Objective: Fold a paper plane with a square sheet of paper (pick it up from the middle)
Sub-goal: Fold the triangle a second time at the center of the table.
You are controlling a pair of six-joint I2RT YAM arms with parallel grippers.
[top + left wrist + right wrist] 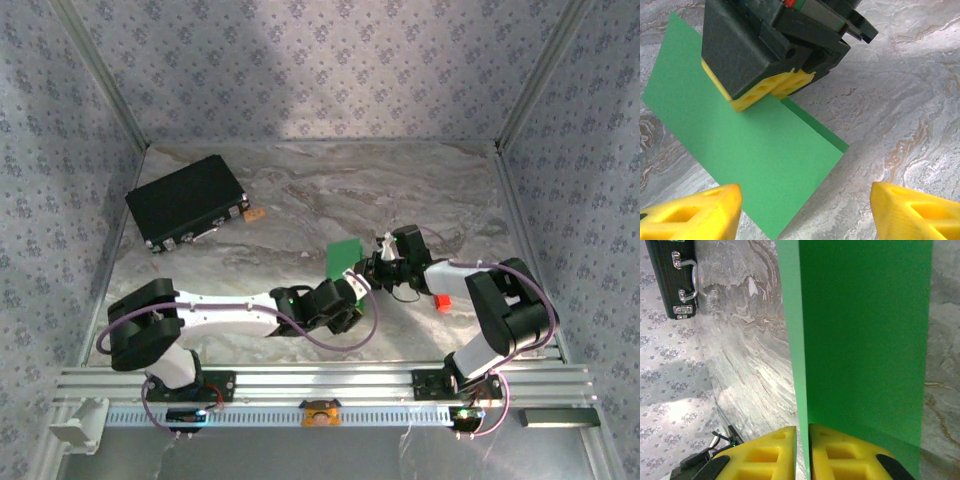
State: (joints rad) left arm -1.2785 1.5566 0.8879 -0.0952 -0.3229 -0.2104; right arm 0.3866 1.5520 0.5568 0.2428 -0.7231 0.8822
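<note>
— Starting with the right gripper (802, 440): clamped on anything?
— Pinched tight on the green sheet of paper (755, 145), yellow pads (765, 455) pressed together on its edge.
— And the left gripper (805, 205)?
— Spread wide, gripping nothing, hovering just near of the sheet.
— By size now, beginning with the marble table (300, 200)?
— Pale and veined. Next, black case (187, 215) at far left, well apart from both grippers.
— Whereabouts of the sheet?
— Right of centre, between the two grippers. Folded over, lower layer peeking out along one edge. Cannot tell whether resting on the marble or raised off it.
— Anything smaller?
— Small red block (441, 302) beside the right arm. Tiny tan piece (254, 214) just right of the case.
</note>
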